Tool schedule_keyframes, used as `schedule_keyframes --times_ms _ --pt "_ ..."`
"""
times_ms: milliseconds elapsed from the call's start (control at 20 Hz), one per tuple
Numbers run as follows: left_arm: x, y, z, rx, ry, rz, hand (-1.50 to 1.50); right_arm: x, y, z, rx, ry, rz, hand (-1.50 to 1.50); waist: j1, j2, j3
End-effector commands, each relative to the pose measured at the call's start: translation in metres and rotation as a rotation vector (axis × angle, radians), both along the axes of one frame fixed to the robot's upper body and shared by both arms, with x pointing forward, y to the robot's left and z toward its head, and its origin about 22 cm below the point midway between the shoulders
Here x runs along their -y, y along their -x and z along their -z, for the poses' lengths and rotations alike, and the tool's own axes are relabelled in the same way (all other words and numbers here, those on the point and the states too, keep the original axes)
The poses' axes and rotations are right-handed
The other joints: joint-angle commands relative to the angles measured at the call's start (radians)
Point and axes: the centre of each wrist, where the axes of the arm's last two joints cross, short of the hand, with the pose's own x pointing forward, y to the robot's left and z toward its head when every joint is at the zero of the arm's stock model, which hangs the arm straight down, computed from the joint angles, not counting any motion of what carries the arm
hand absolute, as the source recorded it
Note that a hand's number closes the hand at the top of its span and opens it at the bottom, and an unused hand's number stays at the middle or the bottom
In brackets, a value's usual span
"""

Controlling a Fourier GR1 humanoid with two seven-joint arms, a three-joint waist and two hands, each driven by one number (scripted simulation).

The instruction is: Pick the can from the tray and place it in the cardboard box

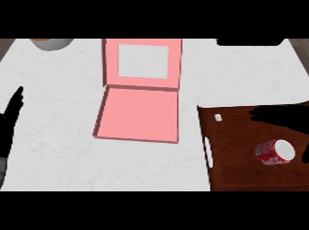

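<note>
Counter: white marble counter [51,117] fills the view; you see a brown tray [236,175] at its right side and a pink box [139,114] near the middle.
Can: the red and white can [274,152] lies on its side on the tray, near the tray's middle, with its pale end facing up and to the right.
How it handles: you should judge it light and stiff, with a smooth round wall, so it probably slips and rolls easily; it may also dent if it is squeezed too much.
Where to hold: take it across the round wall, at the middle of its length, fingers on one side and thumb on the other; the ends give less hold.
Right hand: your right hand [291,117] is over the tray's far right corner, fingers spread, with the thumb lower beside the can; it encloses nothing yet.
Left hand: your left hand [3,128] rests at the counter's left edge, fingers straight and together.
Box: it lies flat and open with the lid folded back; its low walls need only a small lift.
Small item: a tiny pale thing [218,117] sits near the tray's far left corner, apart from the can.
Room: bare counter separates the tray's left edge from the box, so the path to the left looks free.
Far edge: a bowl [51,43] stands at the far left corner, well apart from the path.
</note>
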Motion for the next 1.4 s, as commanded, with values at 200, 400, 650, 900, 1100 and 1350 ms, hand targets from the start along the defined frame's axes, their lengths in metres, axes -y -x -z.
schedule_keyframes --times_ms 200,400,650,900,1100,1350 --pt "-0.009 0.006 -0.001 0.001 -0.007 0.0 0.0 -0.006 -0.01 -0.012 -0.066 -0.066 -0.056 -1.5 -0.003 -0.002 0.0" --pt "-0.006 -0.016 -0.012 0.008 0.005 -0.009 0.0 0.005 -0.007 -0.01 -0.1 -0.074 -0.092 -1.5 -0.004 0.002 0.0" --pt "-0.006 0.004 0.008 -0.009 0.021 -0.01 0.0 -0.015 0.011 -0.011 -0.104 -0.121 -0.145 -1.5 -0.012 -0.003 -0.001" --pt "-0.007 -0.007 0.016 -0.002 0.011 -0.025 0.0 -0.019 0.029 -0.013 -0.084 -0.041 -0.133 -1.5 -0.019 -0.002 -0.001" --pt "-0.006 0.002 0.011 -0.004 -0.003 -0.023 0.0 -0.022 0.045 0.003 -0.095 0.045 -0.085 -1.5 -0.014 -0.002 -0.001" --pt "-0.012 0.01 0.015 0.004 -0.001 -0.016 0.0 -0.032 0.044 0.008 -0.086 0.082 -0.081 -1.5 -0.01 -0.002 -0.001"
